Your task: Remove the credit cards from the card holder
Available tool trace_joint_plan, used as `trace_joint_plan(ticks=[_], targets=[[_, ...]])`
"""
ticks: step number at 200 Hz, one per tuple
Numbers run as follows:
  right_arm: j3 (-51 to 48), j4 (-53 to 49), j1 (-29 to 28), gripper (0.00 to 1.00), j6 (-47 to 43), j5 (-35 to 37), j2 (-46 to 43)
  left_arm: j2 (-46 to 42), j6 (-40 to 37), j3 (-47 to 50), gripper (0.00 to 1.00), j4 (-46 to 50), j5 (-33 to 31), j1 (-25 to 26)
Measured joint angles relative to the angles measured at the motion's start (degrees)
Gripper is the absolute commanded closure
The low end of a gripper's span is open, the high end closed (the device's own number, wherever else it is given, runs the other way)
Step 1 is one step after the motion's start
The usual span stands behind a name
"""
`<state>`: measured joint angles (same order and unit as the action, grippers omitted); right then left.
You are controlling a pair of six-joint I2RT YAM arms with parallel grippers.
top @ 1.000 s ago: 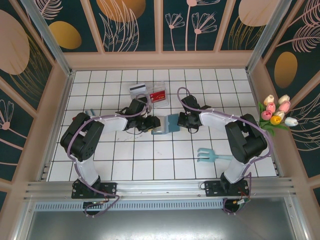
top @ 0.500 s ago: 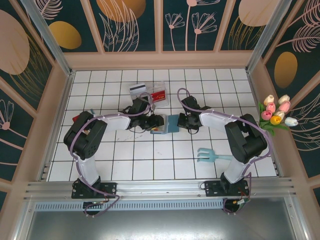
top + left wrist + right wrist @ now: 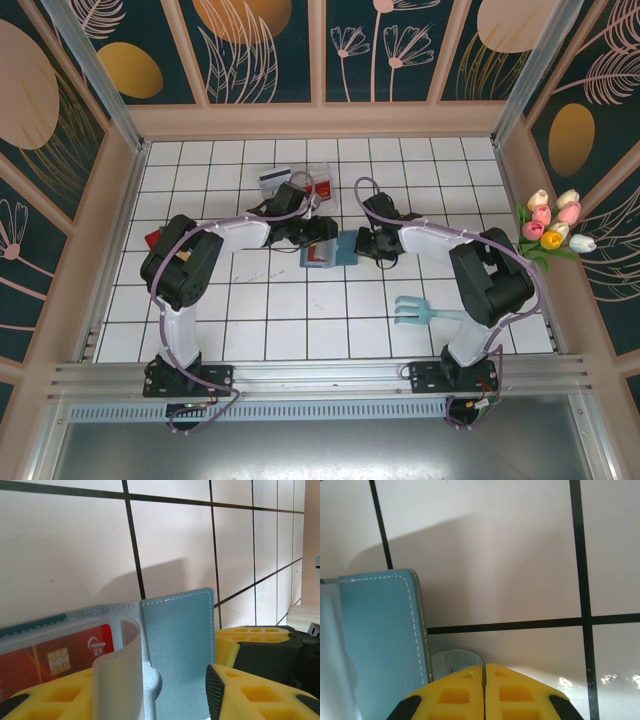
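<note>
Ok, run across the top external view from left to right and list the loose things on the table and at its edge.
Left to right: white-grey striped card → teal card holder → light teal fork toy → tulips.

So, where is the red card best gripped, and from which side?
Probably the red card by its long edge at the curved cut-out near the card holder crease; come from that side, low and flat, since it lies flat in its pocket.
</note>
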<state>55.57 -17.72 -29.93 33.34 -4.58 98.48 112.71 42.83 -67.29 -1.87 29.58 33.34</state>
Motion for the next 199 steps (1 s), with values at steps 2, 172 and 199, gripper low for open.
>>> trace_joint_plan(ticks=[2,172,199], targets=[[-0.07,0.0,0.0,0.93,0.0,0.0,0.0,0.11,0.0,-0.07,0.48,0.0,0.04,0.0],[-1.88,-0.09,3.5,0.51,5.2,0.09,-13.92,-0.26,3.5,1.38,0.5,-6.05,5.77,4.83],[-2.95,-0.11,3.72,0.55,6.08,-0.07,-14.12,1.11,3.8,-0.04,0.53,-6.08,4.81,4.83]])
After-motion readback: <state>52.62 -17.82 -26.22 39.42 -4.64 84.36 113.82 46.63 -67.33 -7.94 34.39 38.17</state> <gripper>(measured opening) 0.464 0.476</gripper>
